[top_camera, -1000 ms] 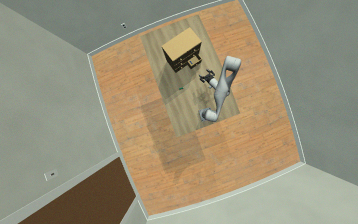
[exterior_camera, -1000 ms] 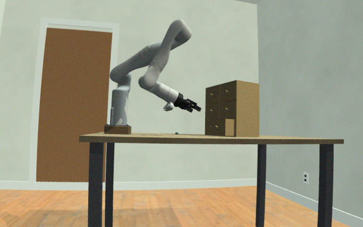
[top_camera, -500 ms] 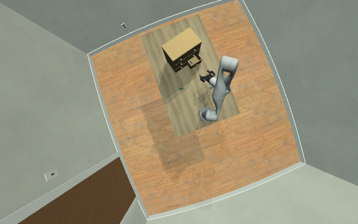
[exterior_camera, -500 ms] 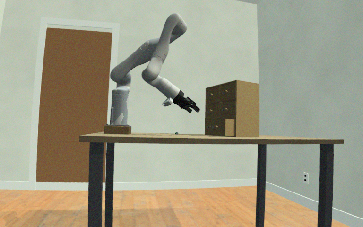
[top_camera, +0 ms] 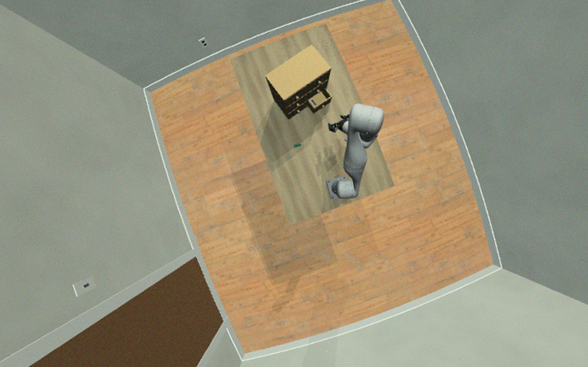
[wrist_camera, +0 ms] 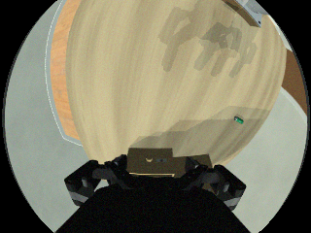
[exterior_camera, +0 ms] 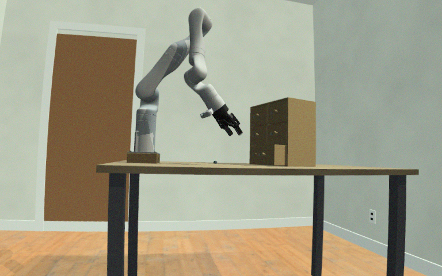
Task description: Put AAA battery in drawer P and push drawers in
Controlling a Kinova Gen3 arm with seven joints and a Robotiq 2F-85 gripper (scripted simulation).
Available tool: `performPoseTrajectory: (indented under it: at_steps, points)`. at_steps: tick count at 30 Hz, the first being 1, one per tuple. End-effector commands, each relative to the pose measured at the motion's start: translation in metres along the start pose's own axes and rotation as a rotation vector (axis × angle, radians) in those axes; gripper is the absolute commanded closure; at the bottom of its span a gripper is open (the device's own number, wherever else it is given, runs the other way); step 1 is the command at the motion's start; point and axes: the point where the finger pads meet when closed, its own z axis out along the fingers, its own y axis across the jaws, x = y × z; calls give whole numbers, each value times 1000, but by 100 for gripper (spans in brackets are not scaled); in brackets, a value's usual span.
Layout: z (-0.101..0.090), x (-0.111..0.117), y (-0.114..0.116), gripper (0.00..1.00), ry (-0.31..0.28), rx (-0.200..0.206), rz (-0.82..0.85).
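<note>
The small chest [top_camera: 300,72] [exterior_camera: 301,133] [wrist_camera: 183,163] stands upright at the back of the table. One bottom-row drawer [top_camera: 321,98] [exterior_camera: 280,155] [wrist_camera: 138,162] is pulled out; the others look pushed in. Its label is too small to read. A slim blue thing [top_camera: 313,101] lies in the open drawer; it looks like a battery, but its type cannot be told. A green battery-like thing [top_camera: 297,145] [exterior_camera: 215,161] [wrist_camera: 238,119] lies on the table. My gripper [top_camera: 336,121] [exterior_camera: 235,133] [wrist_camera: 155,163] is open and empty, in front of the chest, higher than the open drawer, pointing obliquely downward.
The table [top_camera: 298,198] [exterior_camera: 358,171] [wrist_camera: 112,97] carries the arm's base [top_camera: 331,192] [exterior_camera: 143,158] at the end opposite the chest. The chest's top rises above my fingertips. The green thing lies between the base and the chest, to the side of my gripper.
</note>
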Motion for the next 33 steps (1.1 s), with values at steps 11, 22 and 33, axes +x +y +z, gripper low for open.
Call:
performPoseTrajectory:
  at_steps: [11, 22, 33]
  points:
    - [-9, -28, 5, 0, 188, -1, -46]
    - [-12, -34, 5, 0, 317, 1, -45]
    - [-16, -38, 5, 0, 473, 2, -45]
